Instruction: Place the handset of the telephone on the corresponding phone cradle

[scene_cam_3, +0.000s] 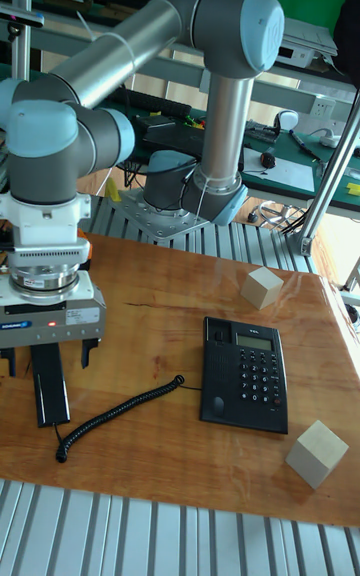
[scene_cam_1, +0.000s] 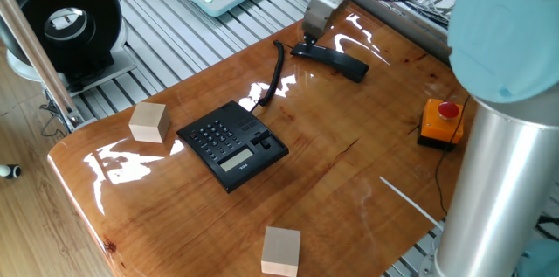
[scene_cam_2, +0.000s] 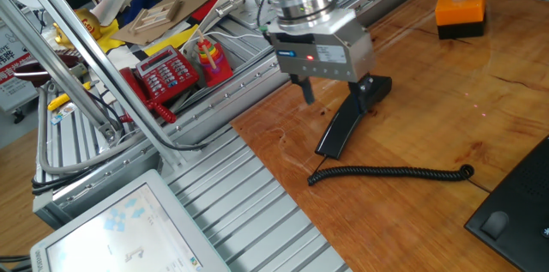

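The black handset [scene_cam_2: 341, 128] lies flat on the wooden table near its far edge, also seen from the other side [scene_cam_1: 334, 60] and from the front [scene_cam_3: 50, 391]. Its coiled cord [scene_cam_2: 390, 172] trails across the table toward the phone base [scene_cam_1: 231, 144]. The phone cradle [scene_cam_3: 214, 376] is the bare strip beside the black keypad, and nothing lies in it. My gripper [scene_cam_2: 337, 93] hangs open just over the handset's upper half, one finger on each side of it, holding nothing. From the front, my gripper [scene_cam_3: 50, 358] straddles the handset's far end.
An orange box with a red button [scene_cam_1: 439, 122] sits near the table's right edge. Two wooden blocks [scene_cam_1: 148, 122] [scene_cam_1: 281, 251] stand left of and in front of the phone. Metal slats and clutter border the table [scene_cam_2: 257, 135].
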Robot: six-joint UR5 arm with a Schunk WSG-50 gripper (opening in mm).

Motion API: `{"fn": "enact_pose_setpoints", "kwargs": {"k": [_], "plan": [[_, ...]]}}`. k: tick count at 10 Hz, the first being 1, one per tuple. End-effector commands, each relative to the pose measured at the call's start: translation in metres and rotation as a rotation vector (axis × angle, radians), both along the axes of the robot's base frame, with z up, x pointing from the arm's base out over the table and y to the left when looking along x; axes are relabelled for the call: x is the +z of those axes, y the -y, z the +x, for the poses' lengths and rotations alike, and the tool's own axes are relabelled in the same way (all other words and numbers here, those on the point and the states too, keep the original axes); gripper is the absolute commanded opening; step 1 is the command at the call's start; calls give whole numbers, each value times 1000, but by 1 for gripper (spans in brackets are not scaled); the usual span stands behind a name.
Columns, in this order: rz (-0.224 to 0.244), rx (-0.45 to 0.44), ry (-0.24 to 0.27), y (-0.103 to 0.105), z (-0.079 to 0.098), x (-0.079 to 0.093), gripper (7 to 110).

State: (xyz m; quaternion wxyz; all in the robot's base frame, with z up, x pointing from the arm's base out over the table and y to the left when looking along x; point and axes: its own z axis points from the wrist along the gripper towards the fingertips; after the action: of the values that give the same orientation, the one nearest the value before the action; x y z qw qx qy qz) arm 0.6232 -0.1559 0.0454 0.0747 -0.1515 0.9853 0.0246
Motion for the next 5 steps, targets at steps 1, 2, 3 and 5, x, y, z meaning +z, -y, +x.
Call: {"fn": "enact_pose_setpoints", "kwargs": {"k": [1, 2, 3, 5], "plan": [[-10, -2, 18, 0, -15, -14, 88], [-7, 9, 34, 4, -17, -17, 88], [-3, 20, 39, 8, -19, -17, 88], [5, 49, 40, 9, -21, -12, 88]]}}
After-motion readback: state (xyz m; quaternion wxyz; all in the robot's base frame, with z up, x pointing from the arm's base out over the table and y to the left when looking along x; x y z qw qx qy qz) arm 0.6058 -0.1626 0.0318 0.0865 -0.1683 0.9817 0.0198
